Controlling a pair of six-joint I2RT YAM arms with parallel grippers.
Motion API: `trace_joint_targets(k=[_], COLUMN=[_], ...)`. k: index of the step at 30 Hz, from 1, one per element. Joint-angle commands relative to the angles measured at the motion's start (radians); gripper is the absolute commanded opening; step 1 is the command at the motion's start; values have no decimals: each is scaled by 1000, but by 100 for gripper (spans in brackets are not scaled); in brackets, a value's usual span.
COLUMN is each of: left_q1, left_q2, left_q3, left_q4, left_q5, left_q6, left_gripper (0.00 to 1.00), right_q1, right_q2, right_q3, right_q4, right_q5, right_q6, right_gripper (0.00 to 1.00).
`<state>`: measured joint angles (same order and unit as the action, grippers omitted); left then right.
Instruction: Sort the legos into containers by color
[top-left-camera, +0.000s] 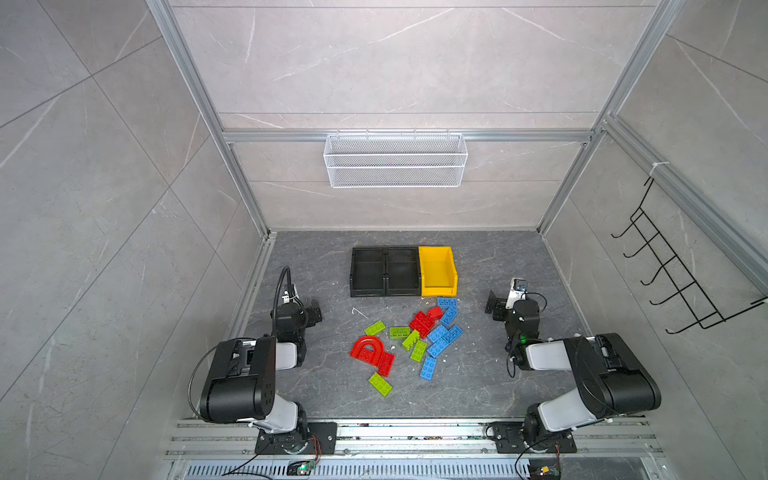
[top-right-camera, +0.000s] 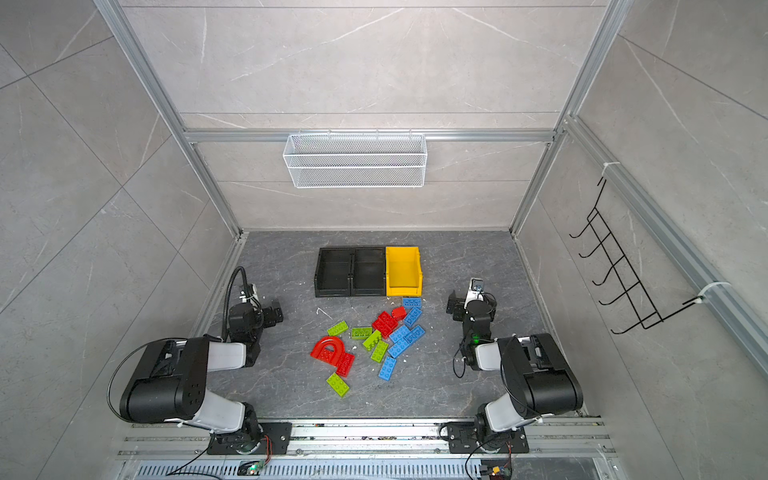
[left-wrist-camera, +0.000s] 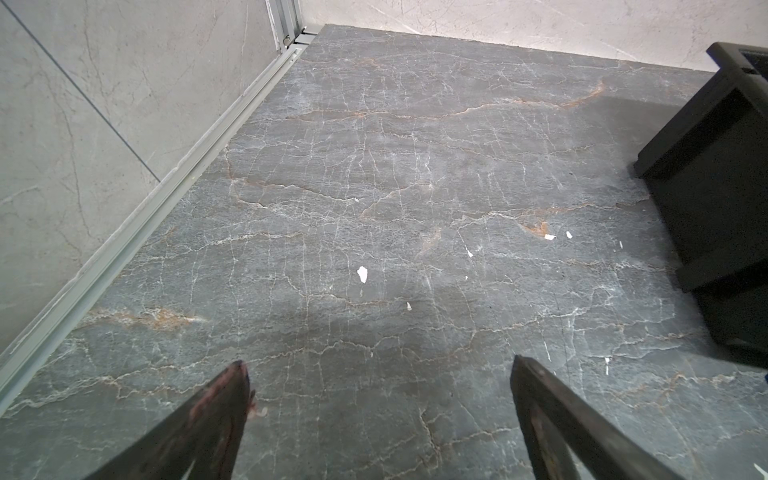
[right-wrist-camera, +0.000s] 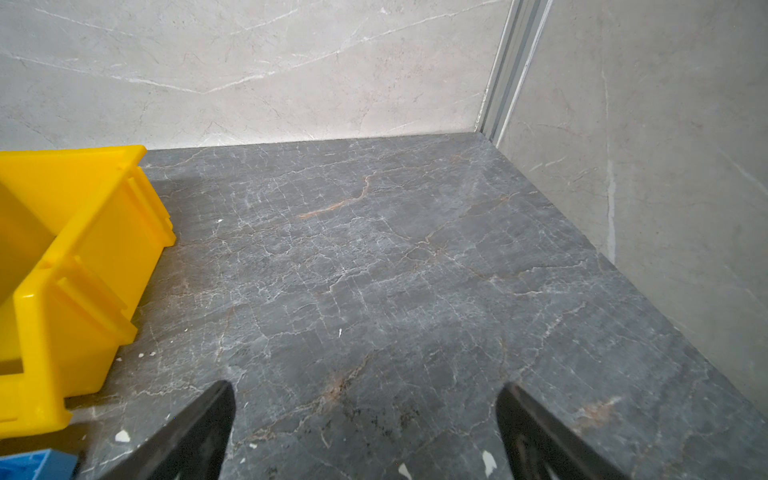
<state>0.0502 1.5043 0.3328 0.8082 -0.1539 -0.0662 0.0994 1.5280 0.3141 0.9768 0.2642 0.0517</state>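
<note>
Grey marbled stone makes up the tabletop (top-left-camera: 478, 386). At its near edge 2 arms are bolted to a metal rail, the left arm (top-left-camera: 241, 382) and the right arm (top-left-camera: 611, 374), each folded on its own side. Between them, in both top views, the legos (top-left-camera: 415, 340) lie loose on the stone, none in a bin.

Nearest is a lime green brick (top-left-camera: 380, 384), lying alone. Just beyond it the red arch (top-left-camera: 368, 347) lies flat, touching a red brick (top-left-camera: 385, 365), and a blue brick (top-left-camera: 428, 368) sits to their right. Past these, green, blue and red pieces crowd together in a jumble. The far blue brick (top-left-camera: 446, 302) lies just in front of the yellow bin's lip.

The left gripper (top-left-camera: 316, 311) hangs left of the heap, well apart from it. Its fingertips (left-wrist-camera: 239, 374) are spread wide over bare stone and hold nothing. The right gripper (top-left-camera: 492, 306) mirrors it on the other side, equally wide and empty-handed.

Further back the 3 containers stand touching in a row: a black bin (top-left-camera: 368, 272), a second black bin (top-left-camera: 402, 272) and the yellow bin (top-left-camera: 437, 270) at the right. On the far wall hangs a white wire basket (top-left-camera: 395, 162), and on the right wall a black hook rack (top-left-camera: 673, 270).
</note>
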Motion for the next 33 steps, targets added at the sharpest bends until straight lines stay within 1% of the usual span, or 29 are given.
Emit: trace_joint_targets(k=[1,5,6,8,10,12,13,16,17,18,19,20,21,23,25,28,33], left_q1=[-1,-1,-5,-6,-16,-58,-75,-87,-101,-123,-145,-180,-215,-268,-272,-279,-296], left_q2=[-10,-13,-36,-100,-157,-231,-267,-360,-372,-374,-372,-366,-361,-339,-316,-300,-325], left_q3=[22,24,45,95,114,132,142,174,177,173,163,150,138,100,87,103,94], left_q4=[37,44,-6,-159,-228,-301,-340,-419,-427,-423,-411,-395,-384,-327,-287,-291,-303], left_q5=[5,1,-7,-19,-30,-72,-74,81,128,151,159,180,177,133,170,211,236], left_q6=[26,24,24,19,28,36,1,-207,-273,-315,-328,-303,-269,-259,-267,-286,-264], left_gripper=[100,99,99,99,99,100,100,100,99,99,100,99,100,100,100,100,100], right_q1=[-2,-2,-1,-1,15,56,73,129,164,190,219,243,263,302,325,329,330], right_q2=[-1,-2,-14,-57,-103,-154,-169,-189,-188,-185,-181,-173,-165,-142,-113,-44,88], right_q3=[16,13,20,51,101,179,223,358,402,431,465,493,519,563,598,651,744], right_q4=[-13,0,-20,-112,-241,-446,-542,-798,-877,-935,-985,-1042,-1082,-1158,-1207,-1251,-1282], right_q5=[-9,-1,10,17,24,78,84,20,19,27,27,23,10,-22,-57,-124,-151], right_q6=[8,2,3,5,-11,-20,-2,73,95,111,131,154,169,199,228,238,252], right_gripper=[100,99,99,99,98,98,97,94,94,94,94,94,94,94,93,88,89])
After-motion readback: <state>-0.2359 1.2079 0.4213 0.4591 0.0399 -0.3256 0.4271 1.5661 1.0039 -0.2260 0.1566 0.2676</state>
